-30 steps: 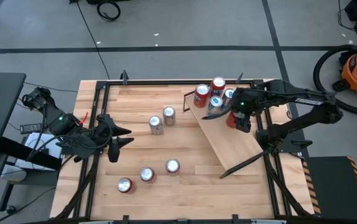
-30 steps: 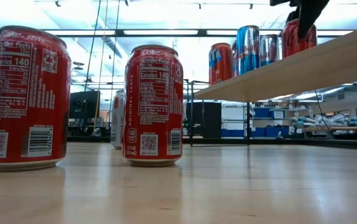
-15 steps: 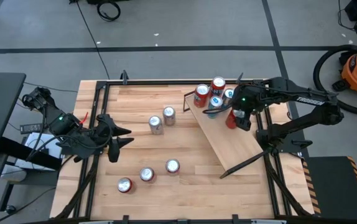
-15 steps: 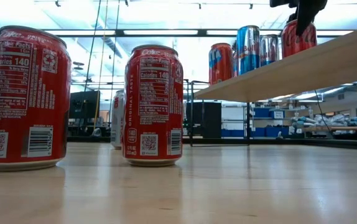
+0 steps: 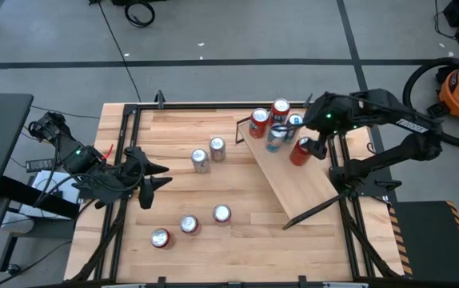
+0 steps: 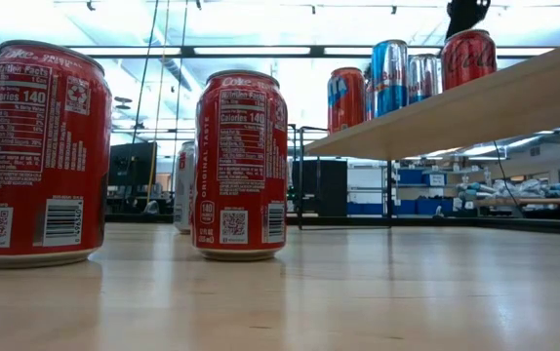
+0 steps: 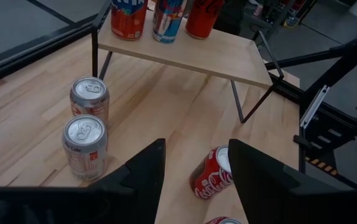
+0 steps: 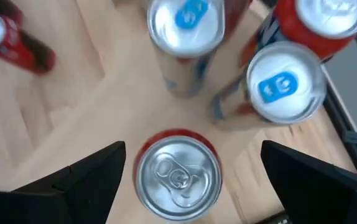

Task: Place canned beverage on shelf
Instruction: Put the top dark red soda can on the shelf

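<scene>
A red can [image 5: 300, 150] stands upright on the light wood shelf [image 5: 297, 188], below several other cans [image 5: 276, 134] at the shelf's far end. My right gripper [image 8: 191, 152] is open above the red can [image 8: 177, 175], a finger on either side and apart from it. In the low view it [image 6: 465, 14] is above the can [image 6: 468, 58]. My left gripper [image 5: 154, 176] is open and empty at the table's left edge; its own view [image 7: 192, 168] shows that too.
Two silver-topped cans [image 5: 209, 154] stand mid-table and three more [image 5: 188, 224] near the front. Two of them fill the low view [image 6: 241, 164]. No can lies on its side. Black frame rails [image 5: 121, 160] run along the table's edges.
My right gripper has let go of the red can and risen above it. The can stays upright on the shelf where it was set.
</scene>
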